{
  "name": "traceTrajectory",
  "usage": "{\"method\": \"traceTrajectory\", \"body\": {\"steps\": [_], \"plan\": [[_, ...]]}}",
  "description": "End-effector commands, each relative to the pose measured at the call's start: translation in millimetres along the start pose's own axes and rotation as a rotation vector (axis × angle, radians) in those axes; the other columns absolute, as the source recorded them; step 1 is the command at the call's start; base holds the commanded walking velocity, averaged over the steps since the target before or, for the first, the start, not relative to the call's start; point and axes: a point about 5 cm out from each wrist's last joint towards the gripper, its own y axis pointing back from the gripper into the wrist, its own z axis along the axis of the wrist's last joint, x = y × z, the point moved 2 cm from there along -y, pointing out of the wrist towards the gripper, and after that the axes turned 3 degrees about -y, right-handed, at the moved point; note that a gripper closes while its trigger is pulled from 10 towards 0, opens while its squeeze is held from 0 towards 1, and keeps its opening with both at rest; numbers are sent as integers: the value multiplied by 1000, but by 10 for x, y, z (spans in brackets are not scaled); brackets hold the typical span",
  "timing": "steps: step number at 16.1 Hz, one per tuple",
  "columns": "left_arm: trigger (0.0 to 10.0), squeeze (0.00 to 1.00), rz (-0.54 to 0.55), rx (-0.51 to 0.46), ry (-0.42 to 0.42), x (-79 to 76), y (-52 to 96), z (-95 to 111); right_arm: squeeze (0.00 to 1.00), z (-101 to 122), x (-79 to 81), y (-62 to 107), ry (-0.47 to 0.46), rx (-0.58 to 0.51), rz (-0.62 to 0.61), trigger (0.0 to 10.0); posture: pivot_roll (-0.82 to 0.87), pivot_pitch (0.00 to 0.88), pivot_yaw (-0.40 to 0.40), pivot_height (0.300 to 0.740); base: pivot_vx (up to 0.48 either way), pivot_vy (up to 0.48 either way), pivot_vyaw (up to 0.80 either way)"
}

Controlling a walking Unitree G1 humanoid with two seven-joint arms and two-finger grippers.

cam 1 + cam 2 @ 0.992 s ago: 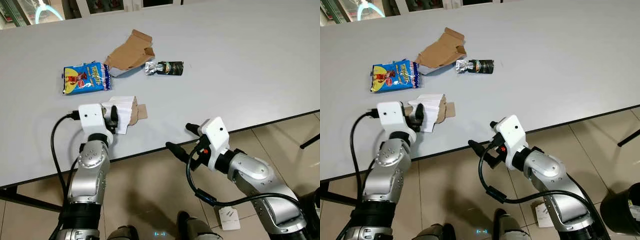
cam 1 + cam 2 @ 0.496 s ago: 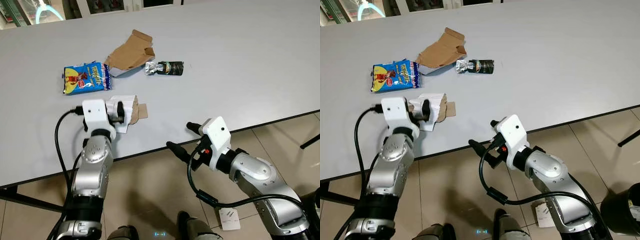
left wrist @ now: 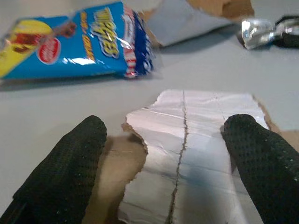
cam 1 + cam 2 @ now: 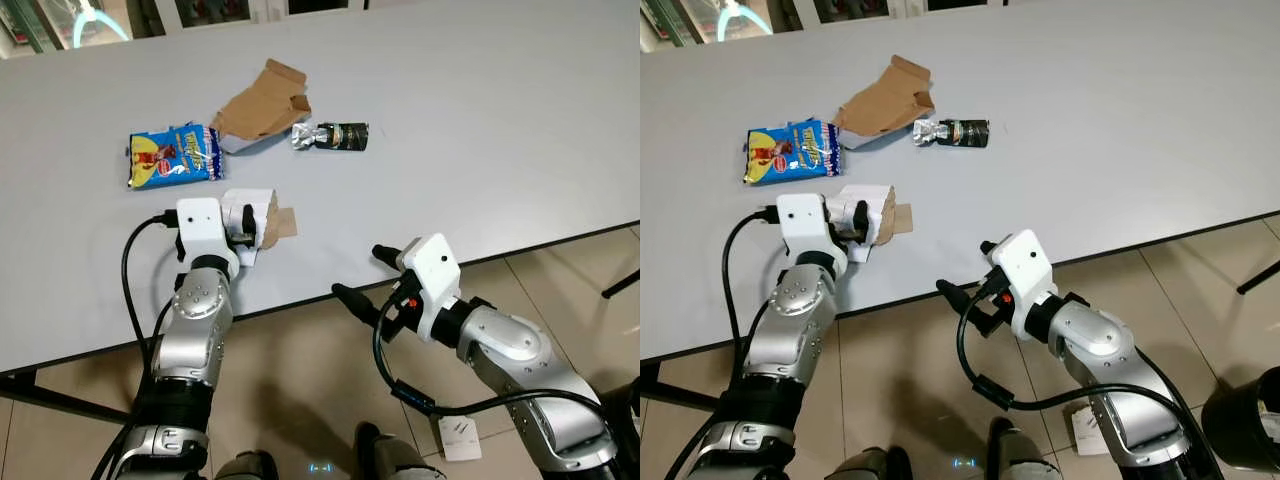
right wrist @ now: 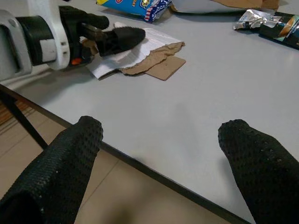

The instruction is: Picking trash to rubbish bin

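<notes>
A torn white paper with brown cardboard backing (image 4: 268, 212) lies near the table's front edge. My left gripper (image 4: 245, 222) is open right over it; in the left wrist view its fingertips (image 3: 88, 133) rest on either side of the paper (image 3: 187, 140) without closing on it. Beyond it lie a blue snack packet (image 4: 172, 155), a folded brown cardboard piece (image 4: 258, 105) and a black and silver sachet (image 4: 332, 136). My right gripper (image 4: 358, 272) hangs open and empty at the table's front edge, over the floor.
The grey table (image 4: 480, 120) spreads wide to the right and back, with its dark front edge (image 5: 154, 170) close to my right gripper. A dark round container (image 4: 1243, 415) stands on the tiled floor at the lower right. A white tag (image 4: 460, 437) lies on the floor.
My left arm has shifted right and forward, bringing its open gripper further over the white torn paper. The right arm has stayed where it was.
</notes>
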Motion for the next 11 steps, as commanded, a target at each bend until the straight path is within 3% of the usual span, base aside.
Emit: {"method": "traceTrajectory", "body": {"steps": [1, 2, 6, 7, 8, 11], "plan": [[10000, 478, -7, 14, -25, -17, -17, -53, 0, 16, 29, 21, 16, -5, -6, 10000, -229, 213, 53, 740, 0, 0, 0], [10000, 0, -22, 31, -31, -30, -37, -120, 0, 12, 30, 22, 16, -4, -7, 10000, -231, 212, 57, 740, 0, 0, 0], [10000, 0, -68, 118, -92, -47, -88, -349, 0, 15, 19, 18, 13, -8, -19, 10000, -233, 210, 65, 740, 0, 0, 0], [706, 0, -90, 153, -107, -32, -72, -442, 0, 8, 27, 22, 12, -8, -20, 10000, -235, 209, 68, 740, 0, 0, 0], [0, 0, -100, 179, -111, -18, -59, -507, 0, 5, 33, 24, 11, -7, -20, 10000, -239, 208, 69, 740, 0, 0, 0], [0, 0, -105, 203, -93, 5, -24, -601, 0, 1, 16, 35, 11, -6, -28, 10000, -239, 208, 69, 740, 0, 0, 0]]}}
